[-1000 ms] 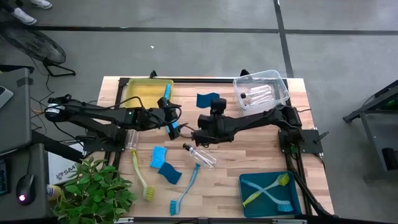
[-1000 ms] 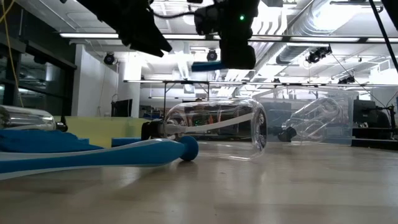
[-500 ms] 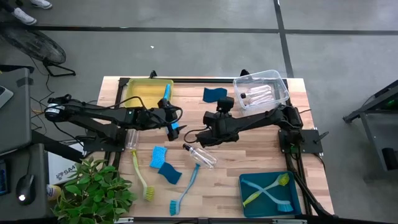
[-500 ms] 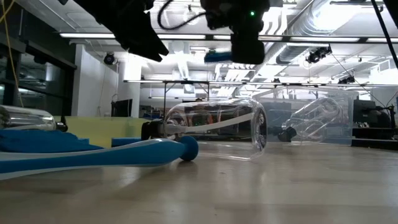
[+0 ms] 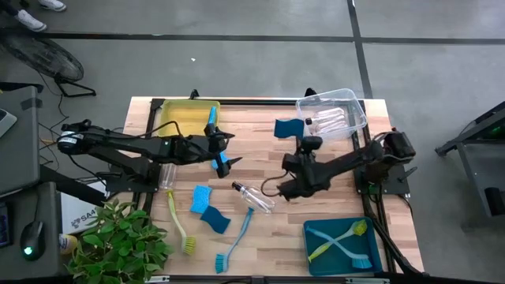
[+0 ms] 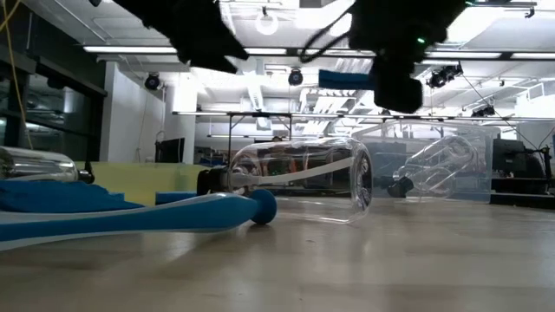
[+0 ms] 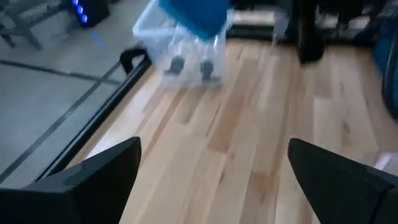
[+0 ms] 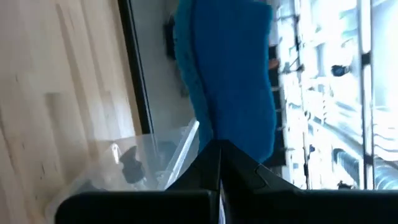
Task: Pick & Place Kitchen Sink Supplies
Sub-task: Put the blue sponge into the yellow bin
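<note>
The right gripper (image 5: 293, 136) is clamped tight on a blue rectangular sponge (image 5: 287, 128), which sticks out past its fingertips and hangs in the air above the far middle of the wooden table (image 5: 331, 201). In the right wrist view the same sponge (image 8: 231, 74) stands straight up out of the pinched fingers. Just to the right of the held sponge, at the far right corner, sits a clear plastic bin (image 5: 353, 105) with two small clear bottles with black tops (image 5: 325, 120) lying inside; sponge and bin are close, but whether they touch cannot be told.

The left gripper (image 5: 222, 150) hovers left of centre, well apart from the held sponge, its fingers spread fully wide and holding nothing. Beyond it, at the far left, is a yellow bin (image 5: 180, 117) with a blue dish brush (image 5: 211, 118) resting on its right rim.

Nearer the middle, a small clear plastic bottle with a black top (image 5: 254, 196) lies on its side. Left of that bottle lie two more blue sponges (image 5: 207, 209), overlapping, beside a yellow-green long-handled dish brush (image 5: 179, 223), a blue-and-white long-handled dish brush (image 5: 233, 240) and another clear bottle (image 5: 166, 176). At the near right, a teal bin (image 5: 314, 255) holds a yellow-green brush (image 5: 344, 237) crossed with a blue one (image 5: 347, 251).
</note>
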You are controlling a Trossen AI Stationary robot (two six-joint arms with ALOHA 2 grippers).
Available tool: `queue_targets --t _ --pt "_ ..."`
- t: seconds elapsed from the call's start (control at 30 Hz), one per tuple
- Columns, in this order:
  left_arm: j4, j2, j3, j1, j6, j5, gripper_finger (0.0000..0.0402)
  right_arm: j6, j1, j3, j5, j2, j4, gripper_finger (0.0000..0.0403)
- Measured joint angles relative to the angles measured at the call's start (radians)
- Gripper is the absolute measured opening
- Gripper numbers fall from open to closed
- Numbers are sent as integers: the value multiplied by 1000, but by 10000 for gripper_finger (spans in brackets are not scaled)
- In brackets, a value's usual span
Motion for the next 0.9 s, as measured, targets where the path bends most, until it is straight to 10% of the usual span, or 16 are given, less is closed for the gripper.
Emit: queue_targets --t 0.37,0.9 --pt "303 139 -2 100 5 148 399 -293 72 -192 199 -33 463 0" --pt "588 223 0 204 -211 359 399 -415 81 -193 201 -33 593 0"
